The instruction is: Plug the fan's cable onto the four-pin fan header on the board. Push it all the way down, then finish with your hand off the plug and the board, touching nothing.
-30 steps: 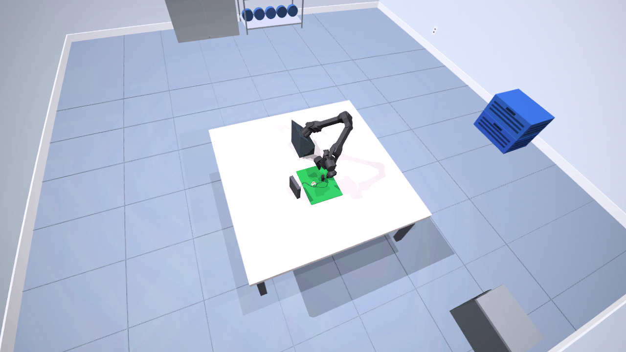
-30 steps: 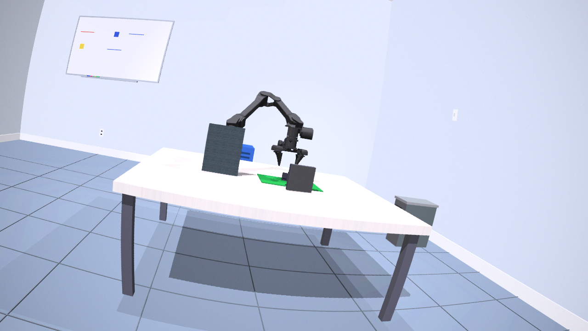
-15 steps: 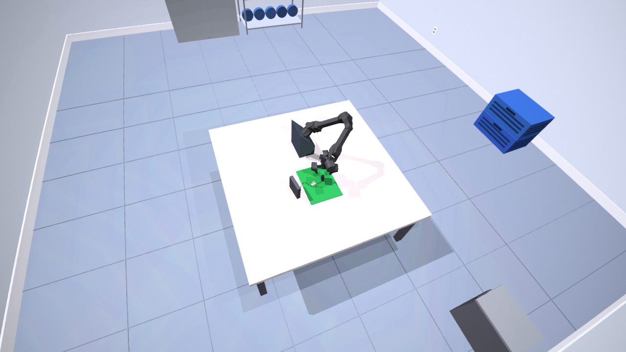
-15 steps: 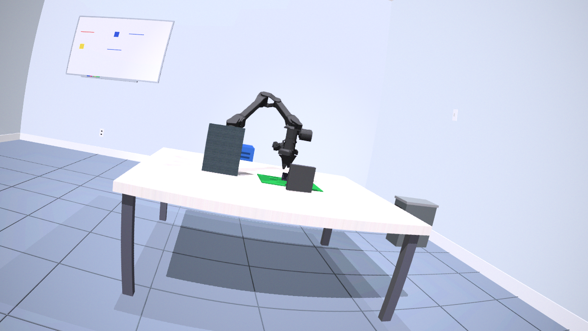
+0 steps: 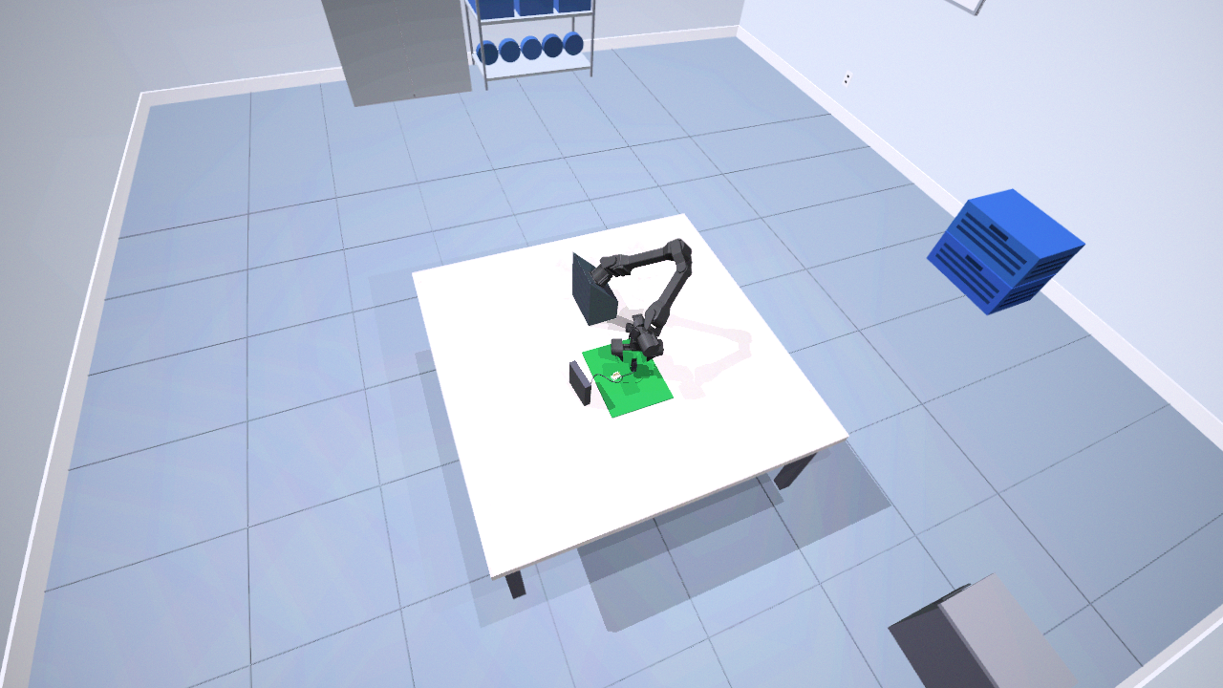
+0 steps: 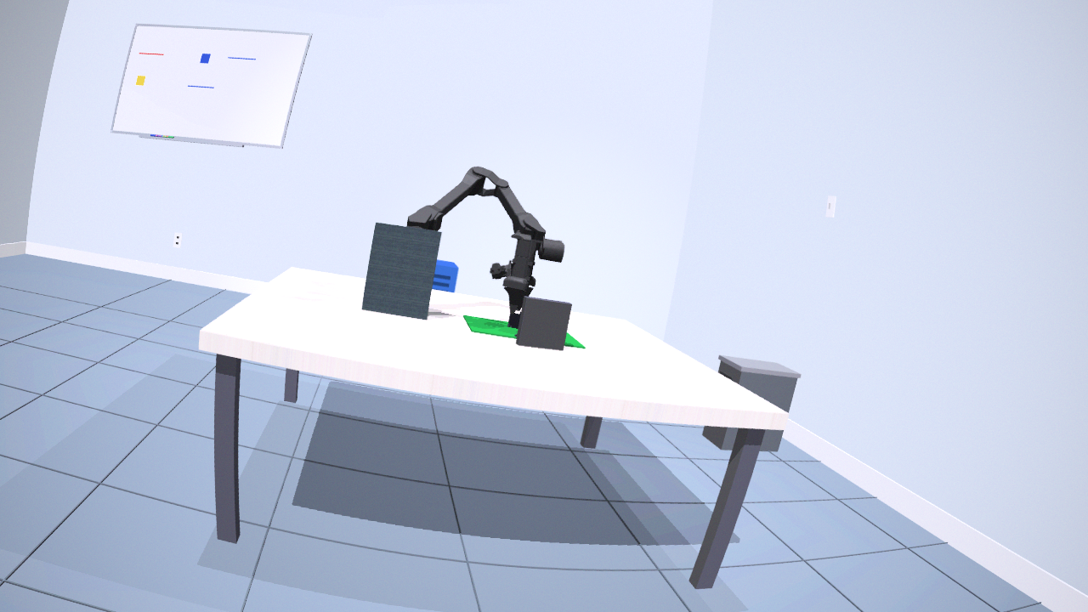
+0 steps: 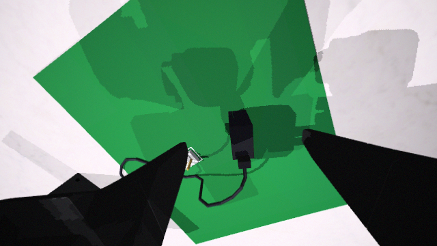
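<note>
Table [image 5: 529, 479]: a white square top carried the work near its middle, with broad bare surface toward the near and right edges.
Board [image 7: 143, 102]: the green board lay flat on the table; in the wrist view all but its hidden near-left side showed white table beyond it, one corner pointing toward the bottom of the frame.
Screen [image 6: 400, 270]: a dark upright panel stood on the table beside the arm's base, well apart from the board.
Fan [image 6: 543, 323]: a dark box stood at the board's edge nearest the exterior camera, hiding the claw's tips from that side.
Claw [image 7: 244, 141]: the gripper hung over the board, pointing down, spread wide and holding nothing; its two black fingers framed the lower half of the wrist view.
Plug [image 7: 242, 138]: the black plug lay on the board between the two fingers and below them, about midway, touching neither.
Cable [image 7: 222, 199]: a thin black lead ran from the plug's near end, looped across the board and passed behind the left finger toward the fan.
Header [image 7: 193, 158]: the small white four-pin header sat on the board just beside the left fingertip, partly hidden by it, apart from the plug.
</note>
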